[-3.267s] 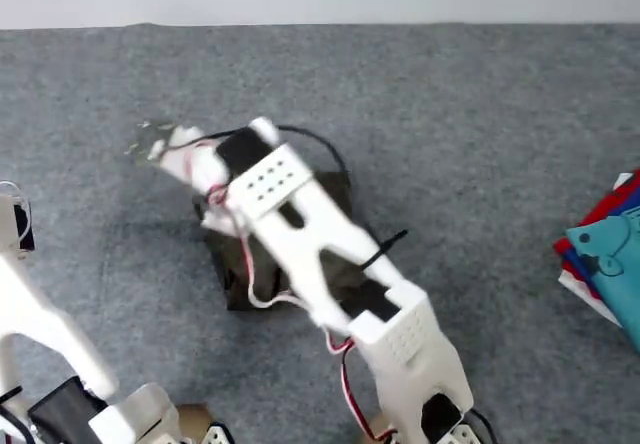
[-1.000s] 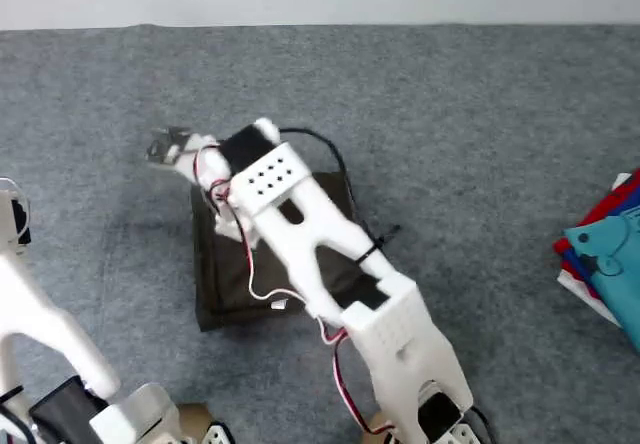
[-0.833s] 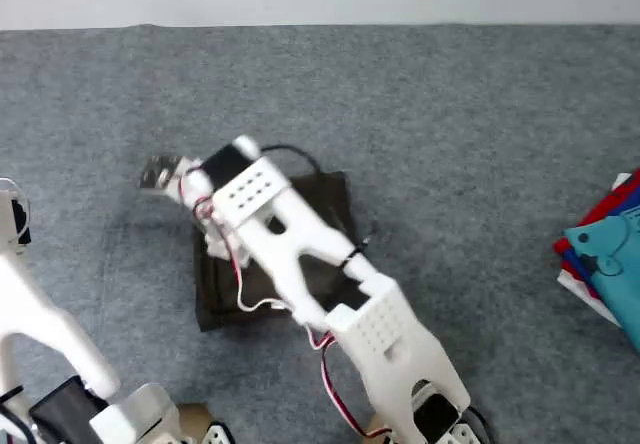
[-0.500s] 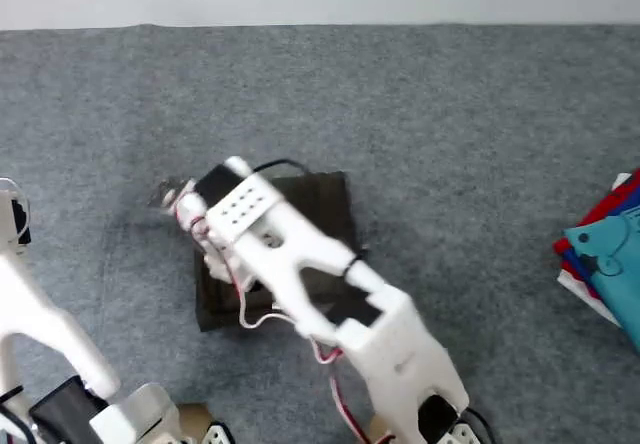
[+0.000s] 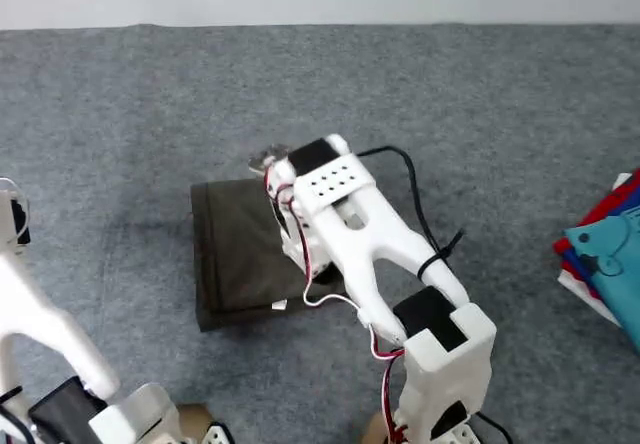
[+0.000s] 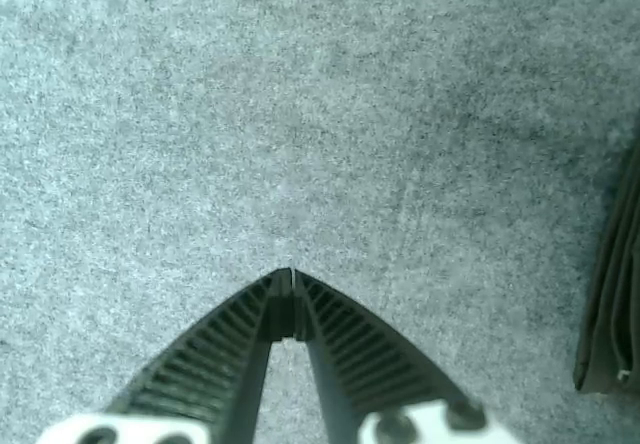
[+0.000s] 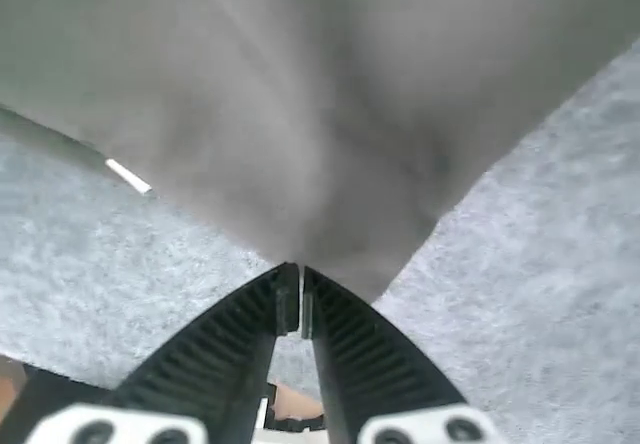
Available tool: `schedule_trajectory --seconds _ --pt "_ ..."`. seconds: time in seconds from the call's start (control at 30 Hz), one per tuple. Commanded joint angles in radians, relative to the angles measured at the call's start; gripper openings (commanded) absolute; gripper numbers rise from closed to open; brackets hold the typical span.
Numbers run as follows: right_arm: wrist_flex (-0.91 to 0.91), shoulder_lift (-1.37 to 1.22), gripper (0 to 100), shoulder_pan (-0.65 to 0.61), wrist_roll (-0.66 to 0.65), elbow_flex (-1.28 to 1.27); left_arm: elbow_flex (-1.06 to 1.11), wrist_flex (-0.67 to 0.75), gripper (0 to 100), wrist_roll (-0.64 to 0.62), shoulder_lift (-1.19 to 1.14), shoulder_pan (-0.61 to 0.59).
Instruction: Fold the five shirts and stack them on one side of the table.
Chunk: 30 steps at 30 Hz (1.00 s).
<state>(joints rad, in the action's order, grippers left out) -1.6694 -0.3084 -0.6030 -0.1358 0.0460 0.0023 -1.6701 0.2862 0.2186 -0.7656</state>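
High view: a folded dark shirt (image 5: 245,254) is laid left of the table's (image 5: 480,114) middle, stacked shirts (image 5: 605,254) at its right edge. Left wrist view: the left gripper (image 6: 292,276) is held closed. Right wrist view: the right gripper (image 7: 300,269) is closed over that shirt.

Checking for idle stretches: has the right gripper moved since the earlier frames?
Yes. In the high view the right gripper has swung from over the left part of the dark shirt to over its near right corner, toward the coloured stack.
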Motion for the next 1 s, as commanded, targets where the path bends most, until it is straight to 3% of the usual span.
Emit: schedule_trajectory --seconds 0.0,0.23,0.5,0.73,0.97 --pt "0.025 0.038 0.9 -0.054 0.009 -0.064 -0.002 0.018 1 0.005 0.037 0.005" --pt "-0.007 0.077 0.9 -0.145 0.003 -0.081 -0.002 0.018 1 0.005 0.037 0.005" --pt "-0.010 0.176 0.9 0.015 -0.002 0.061 -0.002 0.014 1 0.005 0.037 0.000" --pt "0.005 0.048 0.9 0.041 -0.037 0.060 -0.002 0.012 1 0.005 0.037 0.003" --pt "0.007 -0.107 0.9 -0.050 -0.035 0.057 0.012 0.017 1 0.005 0.040 0.003"
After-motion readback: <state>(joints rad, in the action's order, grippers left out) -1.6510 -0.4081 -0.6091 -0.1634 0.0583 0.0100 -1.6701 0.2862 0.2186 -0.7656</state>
